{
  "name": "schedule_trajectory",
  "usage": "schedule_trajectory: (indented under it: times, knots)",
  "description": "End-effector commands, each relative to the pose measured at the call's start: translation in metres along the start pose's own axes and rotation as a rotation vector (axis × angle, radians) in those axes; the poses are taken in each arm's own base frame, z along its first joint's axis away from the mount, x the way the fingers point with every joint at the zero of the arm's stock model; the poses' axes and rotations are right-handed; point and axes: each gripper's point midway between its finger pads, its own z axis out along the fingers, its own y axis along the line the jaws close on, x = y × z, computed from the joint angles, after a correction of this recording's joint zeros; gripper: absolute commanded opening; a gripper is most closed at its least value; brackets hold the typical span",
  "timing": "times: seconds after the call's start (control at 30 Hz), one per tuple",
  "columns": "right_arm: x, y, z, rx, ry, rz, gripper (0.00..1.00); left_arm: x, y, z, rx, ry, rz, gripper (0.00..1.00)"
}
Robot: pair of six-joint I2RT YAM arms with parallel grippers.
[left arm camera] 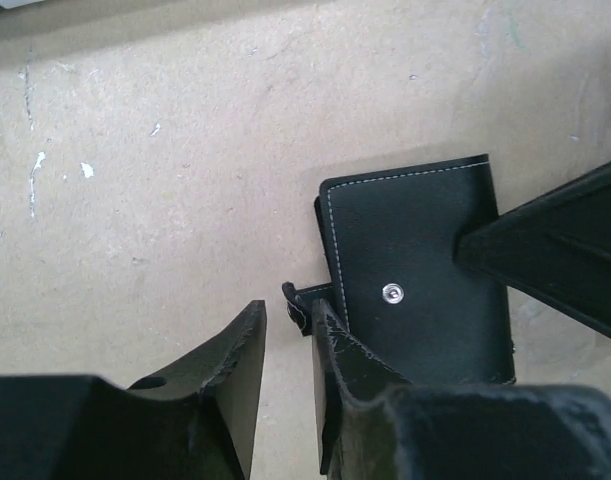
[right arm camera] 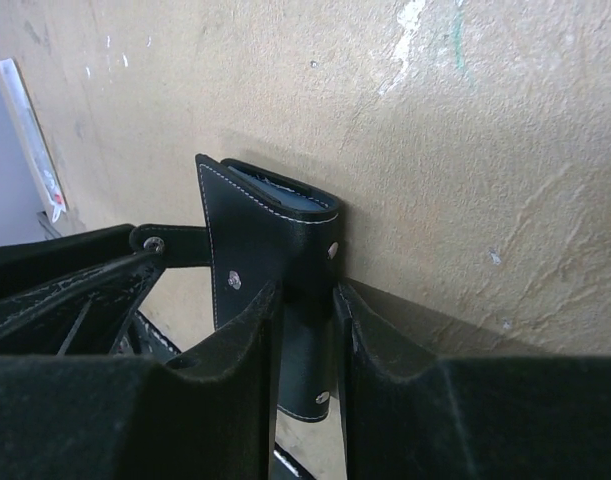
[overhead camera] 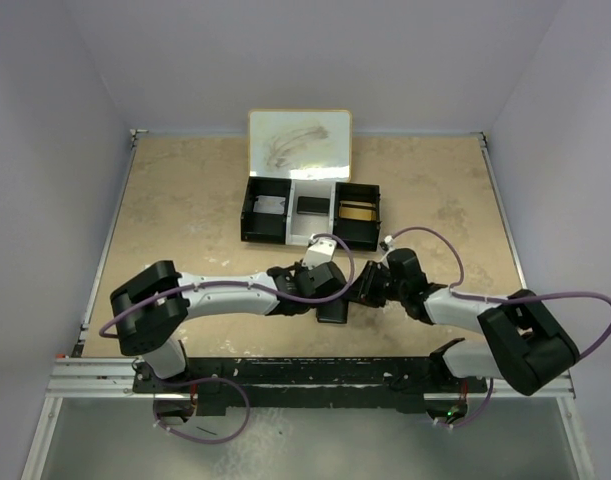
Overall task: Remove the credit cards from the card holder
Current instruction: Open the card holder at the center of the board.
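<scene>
Card holder [left arm camera: 415, 290] is flat, black, white-stitched leather.

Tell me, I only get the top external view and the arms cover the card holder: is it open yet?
Observer: No. In the left wrist view the card holder is closed, with the snap stud showing on its outer face.
Operator: Has the right tool got it?
Observer: Yes. The right wrist view shows the right tool shut on it, one finger on each side.
Operator: And the left tool?
Observer: The left tool is open beside the snap tab. The table shows between its fingers, which grip nothing.
</scene>
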Motion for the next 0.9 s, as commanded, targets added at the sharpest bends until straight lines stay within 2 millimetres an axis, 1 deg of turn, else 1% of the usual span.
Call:
schedule_trajectory:
  times: [0.0,0.13,0.3,0.37,0.47,0.53,0.6,0.67,0.77,0.87]
  knots:
    - [-0.003,-0.003,0.003,0.03,0.002,-0.005,0.28,0.0,0.011,0.005,-0.063,-0.008,0.007,0.26]
    - [-0.003,-0.003,0.003,0.03,0.003,-0.003,0.28,0.003,0.011,0.008,-0.068,0.0,0.014,0.31]
    - [-0.005,-0.001,0.002,0.03,-0.002,-0.008,0.29,0.006,-0.005,0.01,0.022,0.024,-0.031,0.33]
    - [-0.005,-0.001,0.002,0.029,-0.002,-0.009,0.29,0.008,-0.006,0.011,0.035,0.034,-0.052,0.3]
    - [-0.004,-0.001,0.003,0.027,0.001,-0.004,0.29,0.009,-0.003,0.012,0.05,0.042,-0.083,0.22]
    - [-0.005,0.001,0.003,0.025,0.003,-0.007,0.29,0.007,-0.003,0.011,0.087,0.049,-0.113,0.15]
    - [-0.007,0.002,0.003,0.027,0.003,-0.013,0.3,0.003,-0.005,0.01,0.133,0.058,-0.141,0.06]
    - [-0.009,0.004,0.002,0.03,0.001,-0.019,0.31,-0.001,-0.008,0.008,0.174,0.059,-0.164,0.0]
    - [-0.012,0.006,0.0,0.036,-0.005,-0.027,0.32,-0.008,-0.008,0.003,0.204,0.047,-0.182,0.0]
    - [-0.016,0.008,-0.003,0.051,-0.017,-0.035,0.37,-0.011,-0.009,0.0,0.216,0.039,-0.188,0.0]
